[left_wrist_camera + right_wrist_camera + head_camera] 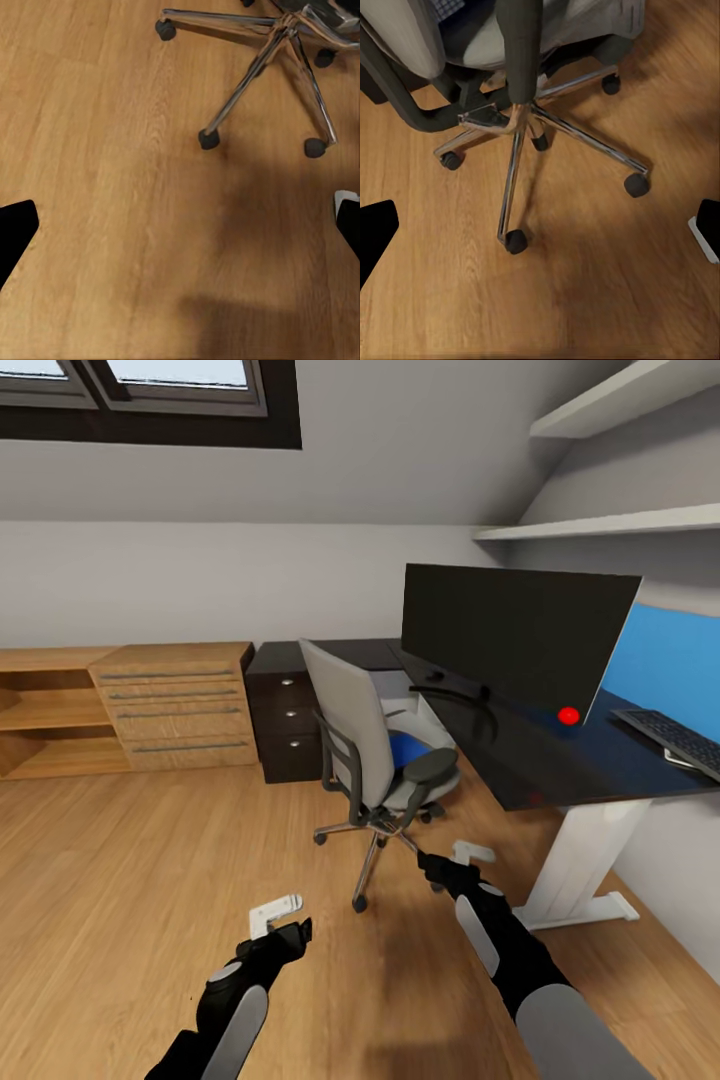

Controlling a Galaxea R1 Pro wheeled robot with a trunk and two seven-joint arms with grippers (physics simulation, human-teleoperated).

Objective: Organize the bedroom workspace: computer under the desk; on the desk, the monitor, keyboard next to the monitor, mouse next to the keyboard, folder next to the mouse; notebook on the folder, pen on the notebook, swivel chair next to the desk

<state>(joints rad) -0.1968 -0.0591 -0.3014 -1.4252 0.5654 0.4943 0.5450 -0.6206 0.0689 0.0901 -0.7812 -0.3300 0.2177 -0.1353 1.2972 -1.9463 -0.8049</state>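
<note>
The grey swivel chair [368, 745] stands on the floor just left of the desk [560, 775], its back turned toward me. A blue folder [408, 748] lies on its seat. On the glossy black desk top stands the wide black monitor [512, 640], and the keyboard [676, 738] lies to its right. My left gripper [276, 914] hangs open over bare floor. My right gripper [470, 852] is open too, low in front of the chair's chrome base [521, 124]. The right wrist view shows the chair's castors [516, 241] close by. Mouse, notebook and pen are out of view.
A black drawer unit [286, 712] closes the desk's far end, and a light-wood drawer chest [180, 705] with open shelves stands left of it. The desk's white leg [580, 865] is right of my right arm. Wood floor [112, 150] stretches out to the left.
</note>
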